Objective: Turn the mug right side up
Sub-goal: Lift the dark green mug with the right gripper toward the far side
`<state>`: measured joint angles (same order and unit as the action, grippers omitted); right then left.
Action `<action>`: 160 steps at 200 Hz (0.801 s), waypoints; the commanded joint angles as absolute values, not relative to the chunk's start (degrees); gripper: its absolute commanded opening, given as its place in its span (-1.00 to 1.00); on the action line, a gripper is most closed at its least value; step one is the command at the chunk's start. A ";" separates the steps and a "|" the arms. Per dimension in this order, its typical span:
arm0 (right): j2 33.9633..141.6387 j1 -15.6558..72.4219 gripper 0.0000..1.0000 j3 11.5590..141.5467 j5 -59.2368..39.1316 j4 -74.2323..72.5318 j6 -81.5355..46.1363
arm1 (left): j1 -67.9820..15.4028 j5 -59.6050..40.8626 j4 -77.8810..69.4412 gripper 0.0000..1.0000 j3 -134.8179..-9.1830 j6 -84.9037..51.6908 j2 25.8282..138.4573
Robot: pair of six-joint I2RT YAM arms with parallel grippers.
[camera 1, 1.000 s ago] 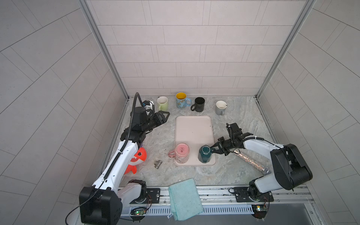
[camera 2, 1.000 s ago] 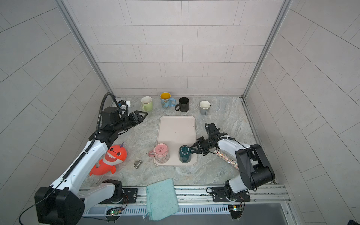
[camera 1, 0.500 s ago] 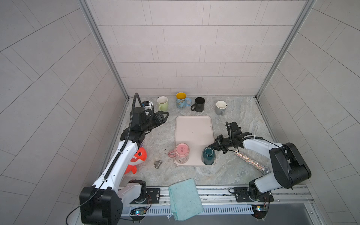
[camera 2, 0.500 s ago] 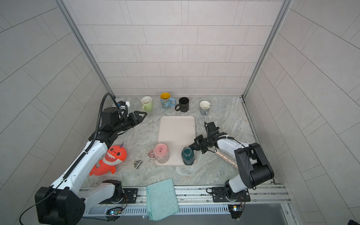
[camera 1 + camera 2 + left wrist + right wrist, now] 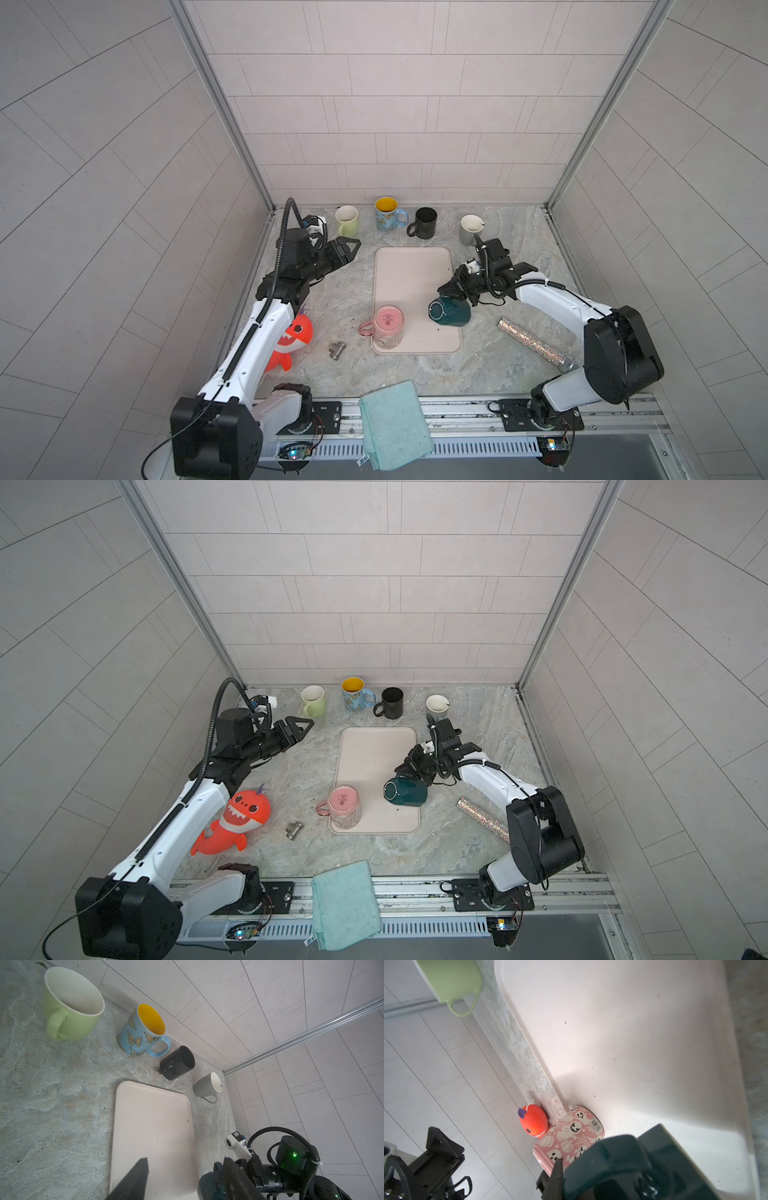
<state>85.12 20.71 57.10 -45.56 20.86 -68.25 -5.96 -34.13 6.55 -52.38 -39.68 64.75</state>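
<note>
In both top views a dark teal mug point(image 5: 451, 312) point(image 5: 406, 791) is tipped on its side over the right edge of the pink tray point(image 5: 411, 266) point(image 5: 374, 746), its base facing left. My right gripper point(image 5: 452, 291) point(image 5: 406, 769) is shut on the mug's handle; the right wrist view shows that handle point(image 5: 616, 1153) filling the space beside one finger point(image 5: 558, 1174). A pink ghost-print mug point(image 5: 388, 326) point(image 5: 344, 806) point(image 5: 571, 1132) stands upside down at the tray's front left corner. My left gripper point(image 5: 351, 249) point(image 5: 305, 725) point(image 5: 186, 1160) hangs open and holds nothing, near the back left.
Four upright mugs line the back wall: green point(image 5: 347, 219), butterfly point(image 5: 386, 214), black point(image 5: 424, 223) and grey point(image 5: 470, 229). An orange shark toy point(image 5: 291, 336) and a small metal piece point(image 5: 336, 350) lie front left, a glitter tube point(image 5: 536, 344) front right, a teal cloth point(image 5: 395, 424) at the front edge.
My right gripper has closed on the teal mug's handle. The mug has gone from standing base-up to tipped on its side. The left arm has stayed put.
</note>
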 commanded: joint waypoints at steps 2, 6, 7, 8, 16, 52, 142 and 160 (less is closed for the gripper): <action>84.27 23.98 -1.00 63.47 -45.00 25.01 -58.30 | -5.58 -36.25 3.73 0.25 -54.19 -40.75 65.20; 84.33 24.67 -1.00 64.55 -44.35 25.76 -56.45 | -5.55 -36.57 3.45 0.25 -54.15 -40.78 65.27; 84.35 24.86 -1.00 64.93 -44.19 25.97 -56.04 | -5.54 -36.74 3.35 0.25 -54.15 -40.82 65.33; 84.36 25.00 -1.00 65.25 -44.02 26.26 -55.62 | -5.54 -36.87 3.26 0.25 -54.23 -40.80 65.36; 84.64 26.38 -1.00 67.77 -42.37 28.54 -51.52 | -5.59 -37.74 2.80 0.25 -54.39 -41.12 65.53; 85.96 33.25 -1.00 78.61 -33.40 37.72 -33.51 | -5.59 -42.46 0.57 0.26 -55.40 -43.63 67.06; 84.90 44.10 -1.00 83.26 -19.30 36.43 -6.77 | -8.39 -54.96 9.14 0.24 -62.18 -40.33 68.90; 85.08 45.07 -1.00 84.13 -18.25 36.23 -4.22 | -9.79 -54.27 14.33 0.24 -63.40 -36.78 68.82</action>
